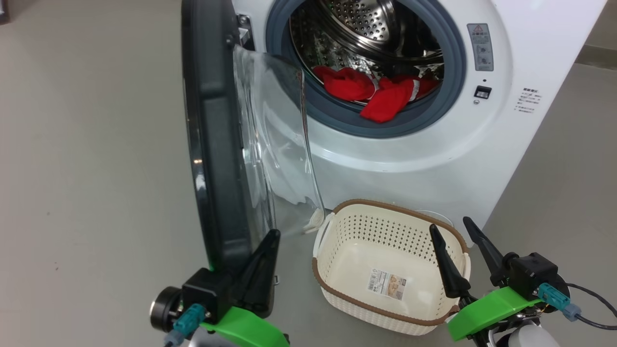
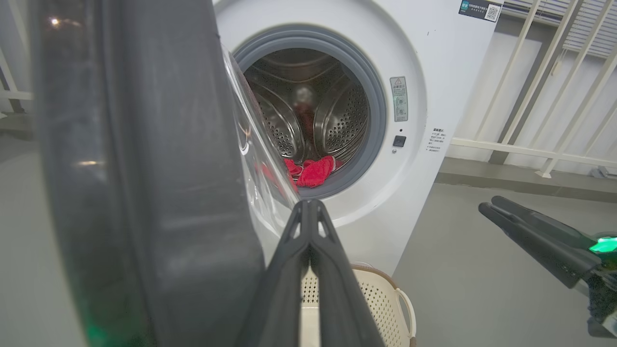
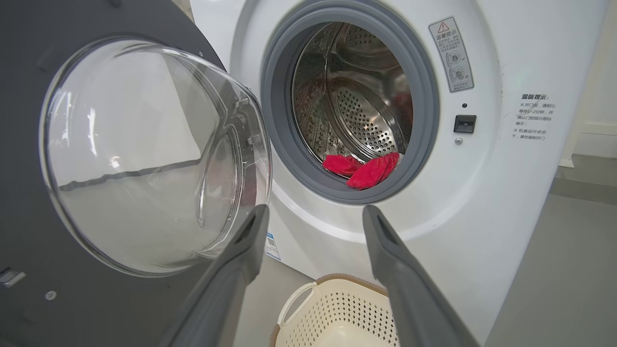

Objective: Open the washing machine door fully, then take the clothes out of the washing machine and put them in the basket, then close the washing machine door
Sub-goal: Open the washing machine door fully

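The washing machine (image 1: 434, 164) stands with its door (image 1: 217, 144) swung out, edge-on to me, its glass bowl facing the drum. Red clothes (image 1: 385, 99) lie at the drum's front lip, partly over the grey ring. Just in front of the machine, on the floor, sits the cream basket (image 1: 385, 206) with nothing in it. My left gripper (image 1: 273, 234) is shut on nothing, close against the door's lower inner side. My right gripper (image 1: 450, 225) is open above the basket's right rim. The left wrist view has the door (image 2: 144, 168) close on its left and the clothes (image 2: 315, 172) ahead.
Bare grey floor lies to the left of the door and to the right of the machine. In the left wrist view, a white railing (image 2: 530, 149) runs behind the machine. The right wrist view looks past the door's glass (image 3: 144, 154) at the clothes (image 3: 371, 171) and the basket (image 3: 337, 308).
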